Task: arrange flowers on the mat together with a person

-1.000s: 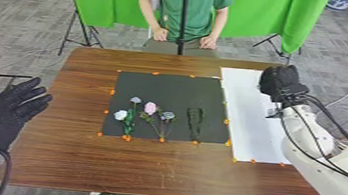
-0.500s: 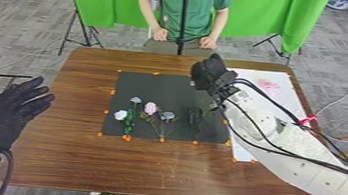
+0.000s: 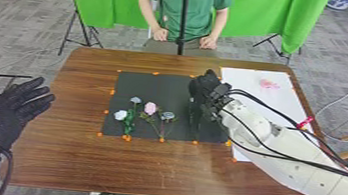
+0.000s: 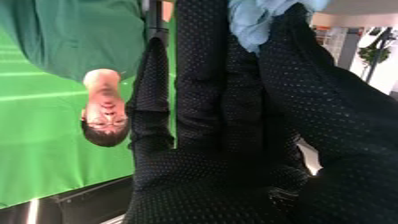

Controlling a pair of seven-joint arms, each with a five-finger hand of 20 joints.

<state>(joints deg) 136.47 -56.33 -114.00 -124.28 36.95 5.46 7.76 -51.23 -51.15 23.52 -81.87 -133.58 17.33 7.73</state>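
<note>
In the right hand point(image 3: 203, 87), a ruffled, pale blue flower point(image 4: 251, 24) between pinched fingers point(image 4: 201, 70), the left hand point(image 3: 13, 108) open.

A round white flower point(image 3: 121, 115) lies left of an oval pink flower point(image 3: 150, 108) on a rectangular black mat point(image 3: 149, 87), left of a rectangular white sheet point(image 3: 245, 82).

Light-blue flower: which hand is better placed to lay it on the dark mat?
The right, I'd say: the right hand pinches the light-blue flower over the dark mat, while the left hand is off by the table's left edge.
</note>
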